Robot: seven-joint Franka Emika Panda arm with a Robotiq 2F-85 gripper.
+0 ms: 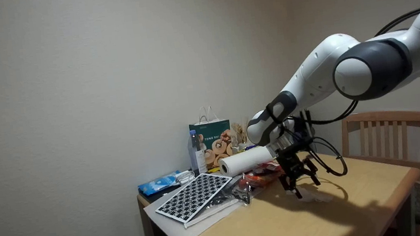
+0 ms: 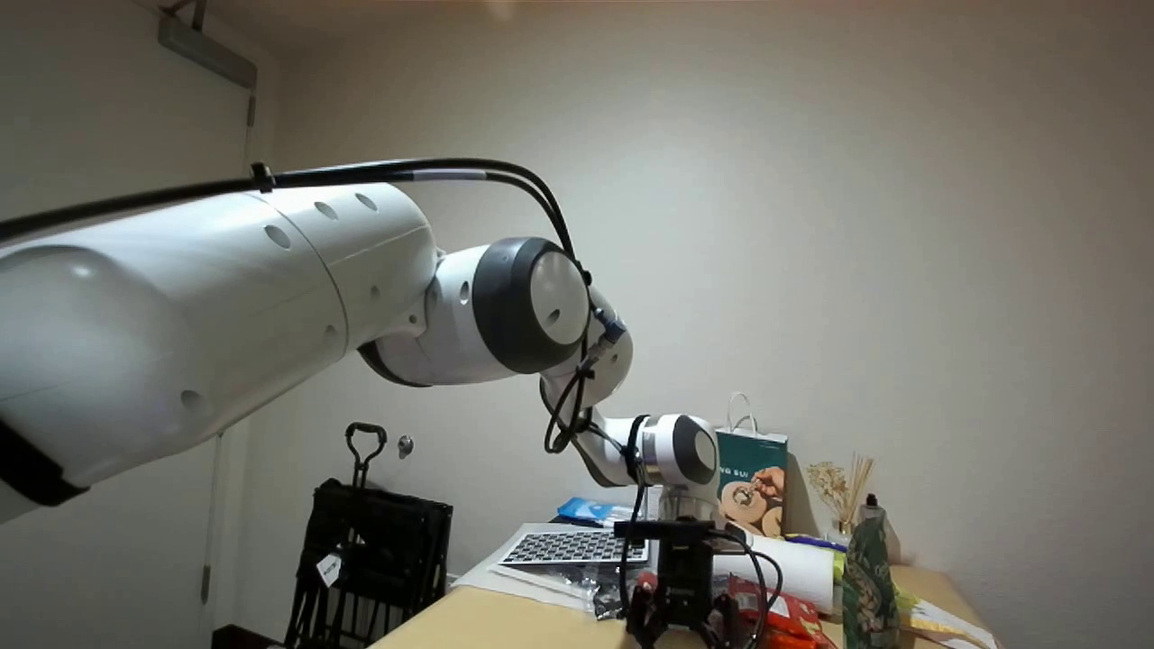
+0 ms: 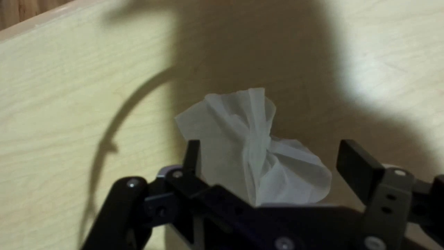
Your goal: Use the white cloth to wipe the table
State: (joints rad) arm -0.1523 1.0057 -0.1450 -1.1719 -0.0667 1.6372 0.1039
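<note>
The white cloth (image 3: 256, 139) lies crumpled and pinched up in folds on the light wooden table (image 3: 52, 104) in the wrist view. In an exterior view the cloth (image 1: 314, 195) shows as a small white heap under the gripper. My gripper (image 1: 307, 188) points down over the cloth. In the wrist view the gripper (image 3: 270, 151) is open, its two black fingers wide apart with the cloth between and below them. I see no grip on the cloth. The gripper (image 2: 681, 635) also shows at the bottom of an exterior view, where the cloth is not visible.
A checkered board (image 1: 195, 197), a paper roll (image 1: 246, 160), red packets (image 1: 262, 178), a bottle (image 1: 197, 152) and a green paper bag (image 1: 213, 142) crowd the table's back. A green patterned object (image 2: 868, 577) stands beyond the gripper. A wooden chair (image 1: 388, 143) stands beside the table.
</note>
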